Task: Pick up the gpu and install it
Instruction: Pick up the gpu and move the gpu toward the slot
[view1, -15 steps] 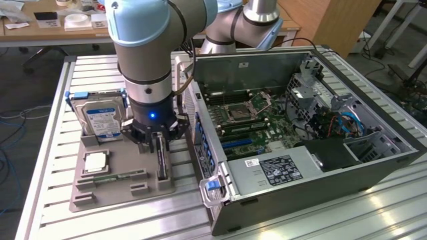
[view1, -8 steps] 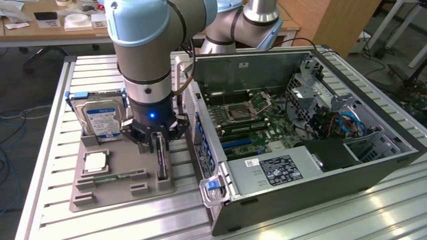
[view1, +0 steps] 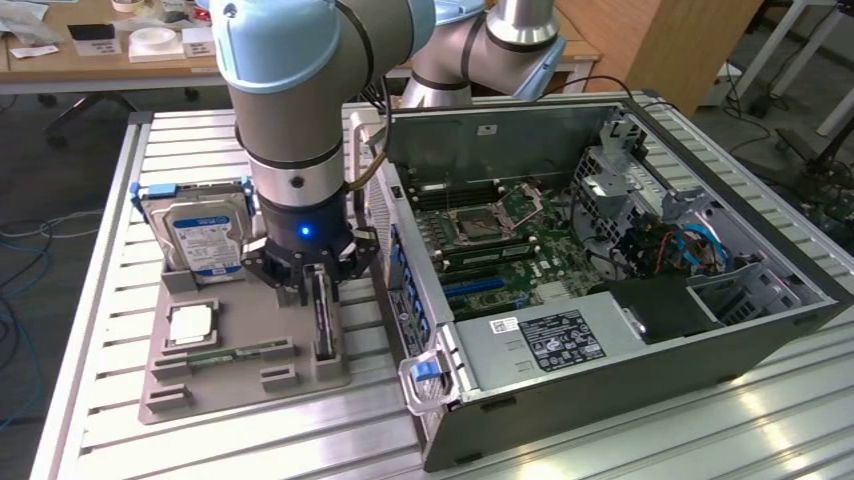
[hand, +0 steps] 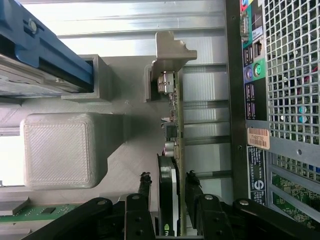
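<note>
- Over the grey fixture (view1: 200, 390), gripper (view1: 318, 288) pointing straight down, jaws part open and pinching nothing.
- Between its black fingers (hand: 145, 182), with a thin gap showing on either side: the gpu (hand: 170, 150), standing on its long edge in a slot of the fixture, not yet lifted.
- On one face of the card, a dark cooler and small components; on the other, bare thin board.
- At the card's far end, its own metal bracket.
- On the same fixture, toward the exterior view's left of the gpu: a green memory stick (view1: 240, 352) low in its slot, a square silver processor (view1: 190, 322) in its recess, and a hard drive (view1: 200, 235) with a blue-white label standing upright in blue rails.
- Close on the exterior view's right of the gripper: an open computer case (view1: 601, 410) lying on its side, rear port panel (hand: 250, 75) just beside the fixture.
- Inside the case: green motherboard (view1: 514, 250) with processor socket (view1: 478, 225), blue expansion slots (view1: 474, 290), a power supply (view1: 554, 340) with a white label, and blue cables (view1: 694, 245).
- Under everything, a slatted aluminium table (view1: 94, 420).
</note>
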